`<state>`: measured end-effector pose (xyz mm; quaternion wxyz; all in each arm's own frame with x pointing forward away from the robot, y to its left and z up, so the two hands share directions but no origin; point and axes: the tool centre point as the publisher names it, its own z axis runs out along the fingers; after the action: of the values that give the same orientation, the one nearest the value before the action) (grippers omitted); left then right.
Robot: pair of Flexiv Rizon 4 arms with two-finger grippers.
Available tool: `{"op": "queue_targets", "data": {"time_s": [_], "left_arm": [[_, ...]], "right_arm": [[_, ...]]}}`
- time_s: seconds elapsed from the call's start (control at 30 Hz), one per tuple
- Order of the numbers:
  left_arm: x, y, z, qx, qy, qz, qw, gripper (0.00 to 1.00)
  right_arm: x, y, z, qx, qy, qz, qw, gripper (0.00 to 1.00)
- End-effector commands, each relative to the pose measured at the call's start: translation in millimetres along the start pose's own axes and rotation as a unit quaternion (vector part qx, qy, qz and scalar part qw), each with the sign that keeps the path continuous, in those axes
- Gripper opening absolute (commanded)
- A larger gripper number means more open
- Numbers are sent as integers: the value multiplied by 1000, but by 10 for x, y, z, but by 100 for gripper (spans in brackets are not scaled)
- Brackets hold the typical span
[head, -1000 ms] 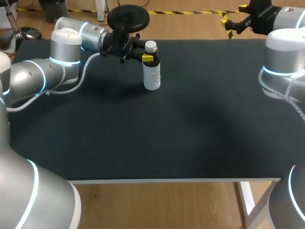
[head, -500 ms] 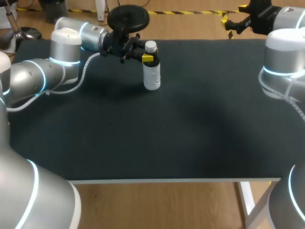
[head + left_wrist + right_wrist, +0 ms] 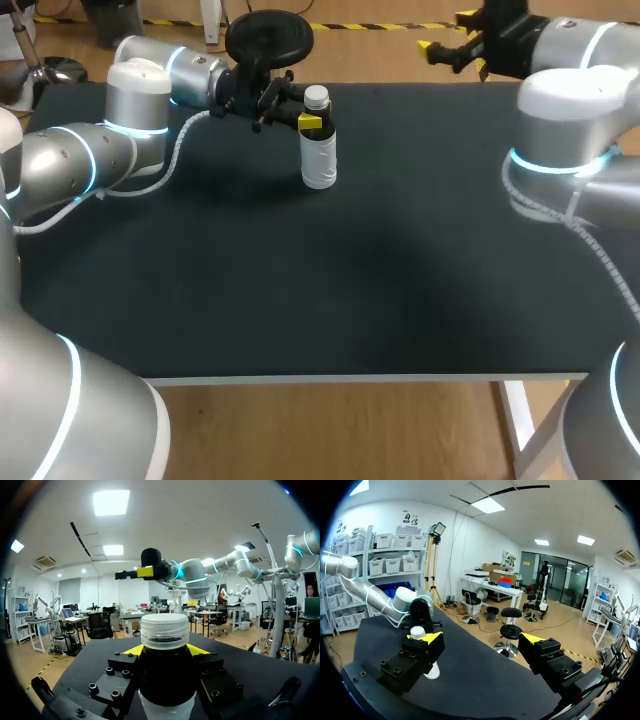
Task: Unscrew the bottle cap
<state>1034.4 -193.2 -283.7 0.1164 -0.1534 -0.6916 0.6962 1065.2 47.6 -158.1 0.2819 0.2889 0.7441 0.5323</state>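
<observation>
r gripper [image 3: 447,33], fingers wide, is swinging in along the far edge twd the cap [image 3: 316,96]; l gripper [image 3: 313,120] is still clamping the bottle [image 3: 318,160] neck, so unscrewing isn't starting yet.

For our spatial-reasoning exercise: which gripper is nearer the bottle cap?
Left. The left gripper is shut on the bottle just below its white cap; the right gripper is open, far off toward the table's far edge.
</observation>
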Motion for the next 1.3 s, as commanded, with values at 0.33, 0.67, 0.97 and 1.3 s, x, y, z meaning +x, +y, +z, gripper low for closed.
{"op": "queue_targets", "data": {"time_s": [0.33,0.67,0.97,1.3], "left_arm": [[24,-26,10,-3,-3,0,1000,0],[24,-26,10,-3,-3,0,1000,0],[24,-26,10,-3,-3,0,1000,0],[24,-26,10,-3,-3,0,1000,0]], "right_arm": [[878,37,324,-54,-59,30,996,100],[1348,-45,422,-69,-35,52,996,100],[1598,-130,593,-87,-1,75,993,100],[1791,-190,761,-99,38,85,991,100]]}}
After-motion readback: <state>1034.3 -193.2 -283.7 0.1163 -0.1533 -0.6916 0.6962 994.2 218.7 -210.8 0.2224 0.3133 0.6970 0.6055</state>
